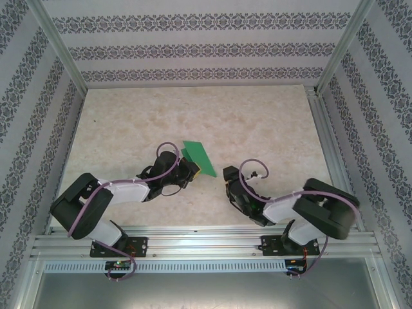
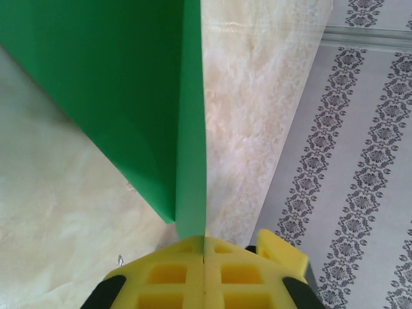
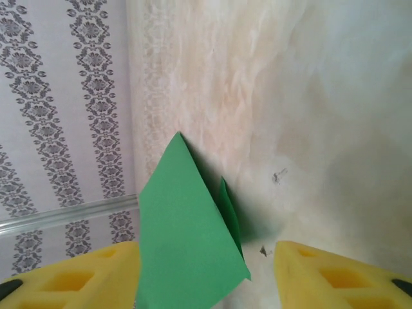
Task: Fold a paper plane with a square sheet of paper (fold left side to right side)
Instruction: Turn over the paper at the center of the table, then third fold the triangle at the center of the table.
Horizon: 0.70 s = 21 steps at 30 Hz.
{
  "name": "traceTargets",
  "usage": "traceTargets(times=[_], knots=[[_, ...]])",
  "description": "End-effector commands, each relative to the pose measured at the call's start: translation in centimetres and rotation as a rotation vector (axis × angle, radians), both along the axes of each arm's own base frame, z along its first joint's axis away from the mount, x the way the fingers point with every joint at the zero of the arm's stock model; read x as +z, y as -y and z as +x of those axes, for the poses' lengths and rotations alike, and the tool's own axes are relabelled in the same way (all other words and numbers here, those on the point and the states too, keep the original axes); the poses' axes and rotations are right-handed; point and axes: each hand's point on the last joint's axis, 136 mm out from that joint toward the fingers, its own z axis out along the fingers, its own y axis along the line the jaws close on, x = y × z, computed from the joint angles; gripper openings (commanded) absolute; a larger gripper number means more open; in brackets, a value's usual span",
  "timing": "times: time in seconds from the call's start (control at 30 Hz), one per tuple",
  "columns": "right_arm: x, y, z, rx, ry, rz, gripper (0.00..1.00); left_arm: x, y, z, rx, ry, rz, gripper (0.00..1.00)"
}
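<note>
The bright green sheet of paper (image 1: 196, 154) is folded into a narrow, pointed, layered shape like a paper plane and is held up off the table near its middle. My left gripper (image 1: 205, 170) is shut on its near end. In the left wrist view the yellow pads (image 2: 174, 270) meet on a thin edge-on fold of the paper (image 2: 129, 84), and a wider flap spreads to the left. My right gripper (image 1: 226, 175) stands open just right of the paper. In the right wrist view the paper's pointed flap (image 3: 187, 232) hangs between the yellow fingers (image 3: 96, 277), clear of the right one.
The beige marbled table (image 1: 257, 122) is walled in by patterned panels (image 1: 193, 51) with metal posts at the corners. An aluminium rail (image 1: 206, 244) carrying both arm bases runs along the near edge. Free surface lies behind and to both sides of the paper.
</note>
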Motion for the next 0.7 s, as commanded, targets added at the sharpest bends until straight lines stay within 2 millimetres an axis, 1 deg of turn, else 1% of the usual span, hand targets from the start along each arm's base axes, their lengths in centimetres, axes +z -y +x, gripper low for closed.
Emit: traceTargets(times=[0.0, 0.03, 0.07, 0.1, 0.13, 0.17, 0.2, 0.23, 0.3, 0.33, 0.37, 0.43, 0.5, 0.57, 0.67], knots=[[0.9, 3.8, -0.7, 0.026, 0.018, -0.324, 0.66, 0.0, -0.1, -0.6, -0.020, -0.016, 0.031, 0.00], [1.9, 4.7, -0.8, 0.053, 0.033, -0.428, 0.66, -0.2, -0.1, -0.7, -0.027, -0.026, 0.032, 0.00], [3.4, 5.6, -0.9, 0.089, 0.073, -0.546, 0.67, -0.3, 0.0, -0.9, -0.037, -0.036, 0.031, 0.00], [5.3, 5.7, -0.7, 0.157, 0.153, -0.659, 0.67, -0.4, 0.0, -1.0, -0.046, -0.047, 0.033, 0.00], [6.3, 5.9, -0.7, 0.223, 0.197, -0.739, 0.67, -0.6, 0.0, -1.3, -0.057, -0.059, 0.042, 0.00], [7.2, 5.9, -0.9, 0.300, 0.243, -0.812, 0.66, -0.7, -0.1, -1.5, -0.066, -0.072, 0.058, 0.00], [8.1, 4.9, -1.2, 0.420, 0.342, -0.861, 0.66, -0.8, -0.2, -1.7, -0.077, -0.086, 0.076, 0.00], [8.6, 4.4, -1.6, 0.503, 0.396, -0.891, 0.65, -0.8, -0.2, -1.9, -0.087, -0.097, 0.091, 0.00], [9.0, 2.9, -2.9, 0.693, 0.490, -0.926, 0.65, -0.9, -0.4, -2.3, -0.105, -0.124, 0.127, 0.00], [9.5, 2.4, -3.3, 0.752, 0.509, -0.951, 0.64, -0.7, -0.5, -2.3, -0.108, -0.131, 0.138, 0.00], [9.5, 1.6, -3.9, 0.839, 0.538, -0.991, 0.60, -0.7, -0.7, -2.4, -0.107, -0.143, 0.151, 0.00], [9.1, 0.6, -4.4, 0.958, 0.560, -1.084, 0.54, -0.3, -0.9, -2.4, -0.099, -0.149, 0.157, 0.00], [9.1, -0.9, -4.6, 1.022, 0.614, -1.166, 0.53, -0.1, -1.0, -2.3, -0.088, -0.157, 0.155, 0.00], [8.9, -2.9, -5.1, 1.088, 0.714, -1.268, 0.52, -0.1, -1.0, -2.3, -0.083, -0.172, 0.155, 0.00], [7.7, -5.4, -5.5, 1.191, 0.795, -1.438, 0.52, -0.1, -0.9, -2.4, -0.090, -0.187, 0.157, 0.00]])
